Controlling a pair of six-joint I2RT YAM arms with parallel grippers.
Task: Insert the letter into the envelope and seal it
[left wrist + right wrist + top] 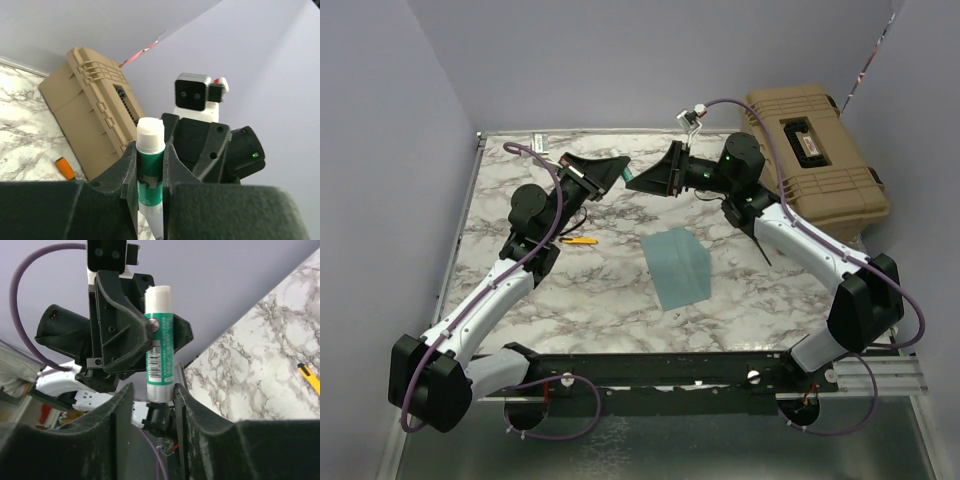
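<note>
The teal-blue envelope (675, 268) lies flat on the marble table (520, 160), in the middle. The cream letter is not in view. Both grippers meet in the air over the back of the table. My left gripper (618, 172) (150, 152) is shut on a green and white glue stick (150, 132), white cap end pointing away. In the right wrist view the glue stick (160, 347) stands upright in the left gripper (125, 332). My right gripper (640, 182) (153, 392) is open, its jaws either side of the stick's lower end, with a gap on the left side.
A tan hard case (815, 160) (90, 125) stands at the back right of the table. A yellow pen-like tool (578, 240) (310, 377) lies left of the envelope. A small orange-tipped object (65, 167) lies near the case.
</note>
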